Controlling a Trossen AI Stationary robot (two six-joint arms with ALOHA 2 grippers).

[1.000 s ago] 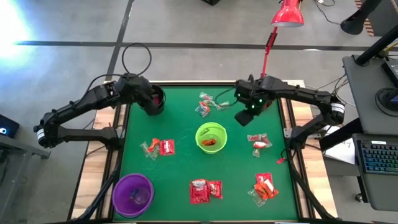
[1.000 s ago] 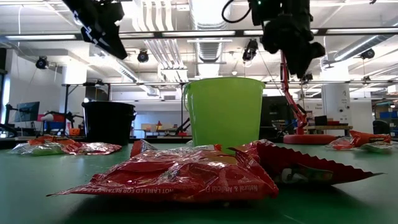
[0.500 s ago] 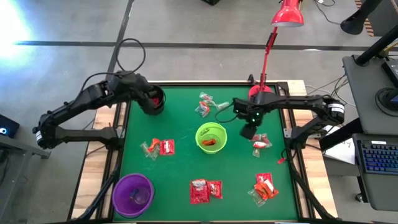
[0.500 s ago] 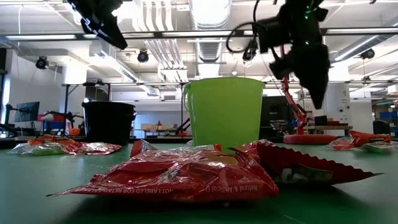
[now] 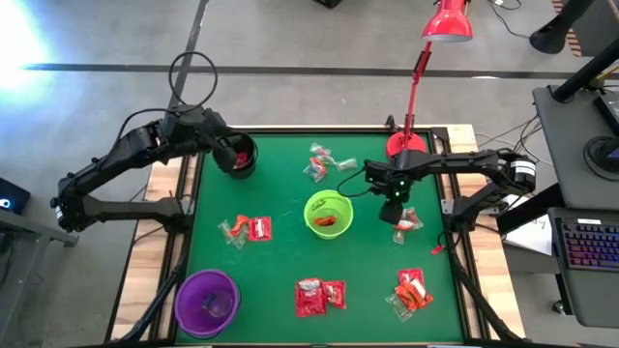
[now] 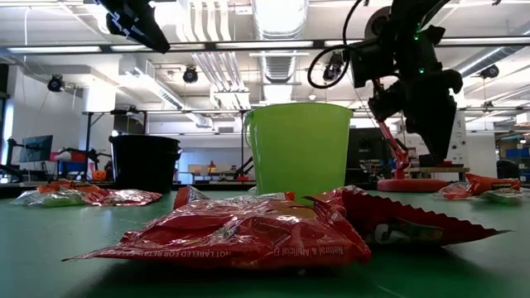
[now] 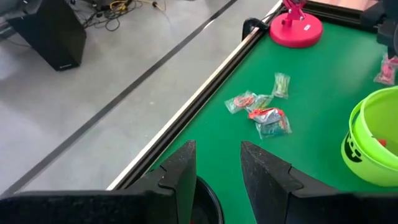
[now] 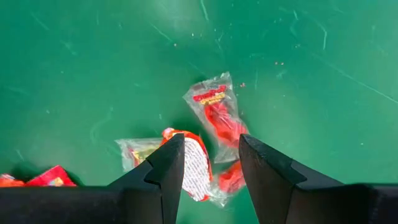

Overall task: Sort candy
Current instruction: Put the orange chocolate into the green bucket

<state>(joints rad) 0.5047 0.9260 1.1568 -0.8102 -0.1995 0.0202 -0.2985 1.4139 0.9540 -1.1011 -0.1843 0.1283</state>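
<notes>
Candy lies in several small piles on the green table: at the far middle [image 5: 322, 161], left [image 5: 247, 229], near middle [image 5: 319, 295], near right [image 5: 411, 290] and right [image 5: 404, 222]. One orange-red sweet lies in the lime-green bowl [image 5: 329, 214]. My right gripper [image 5: 395, 206] hangs open, fingers pointing down, just above the right pile; its wrist view shows a clear red packet [image 8: 214, 109] and an orange-white wrapper [image 8: 196, 162] below the fingers. My left gripper [image 5: 225, 151] is open and holds nothing, high over the black bowl [image 5: 240, 157] at the far left.
A purple bowl [image 5: 206, 302] stands at the near left corner. A red desk lamp has its base [image 5: 406, 145] on the far right edge, close behind my right arm. The table has a raised dark rim [image 7: 186, 118]. Bare green felt lies between the piles.
My right gripper has come down and toward the near edge, from beside the lime-green bowl's far right to just over the right candy pile, and its wrist has rolled. My left gripper has risen a little over the black bowl. No candy has moved.
</notes>
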